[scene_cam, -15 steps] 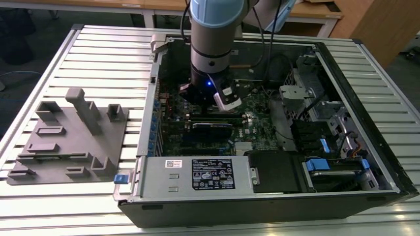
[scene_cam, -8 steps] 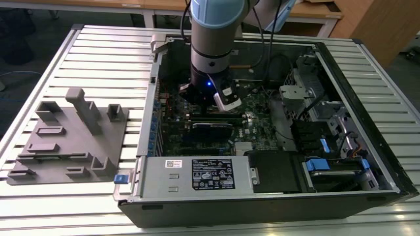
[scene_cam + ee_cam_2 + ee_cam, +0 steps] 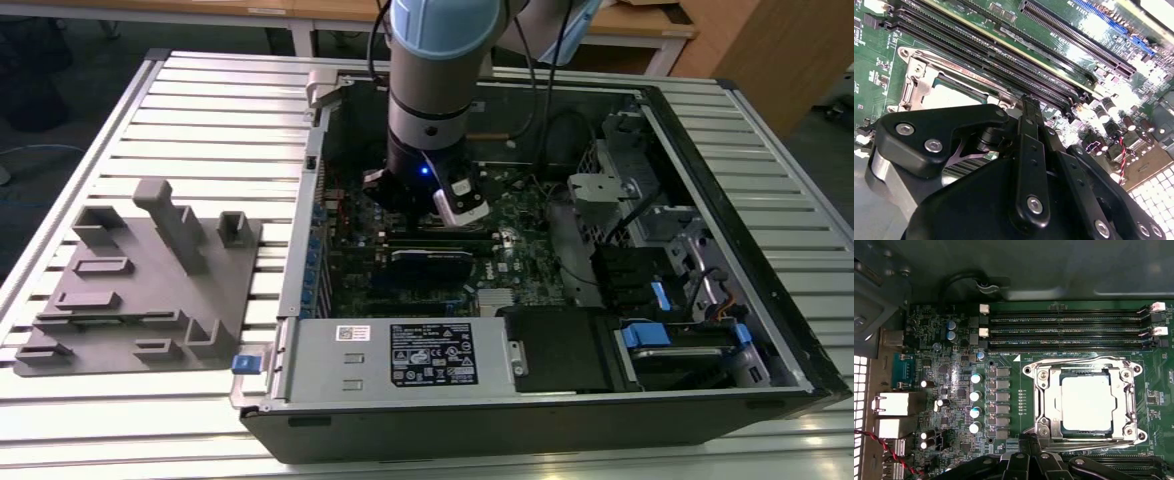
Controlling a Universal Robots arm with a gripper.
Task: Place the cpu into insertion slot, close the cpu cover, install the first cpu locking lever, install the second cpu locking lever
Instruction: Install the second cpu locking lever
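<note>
In the first wrist view the cpu point(image 3: 1088, 402) sits in the insertion slot point(image 3: 1054, 402), with the cpu cover point(image 3: 1120, 390) shut flat around it. The tool point(image 3: 1029, 442) rests at the socket's 6 o'clock edge, fingers together on nothing visible. In the exterior view the arm point(image 3: 434, 90) reaches into the computer case point(image 3: 747, 250) on the bench point(image 3: 174, 120).
</note>
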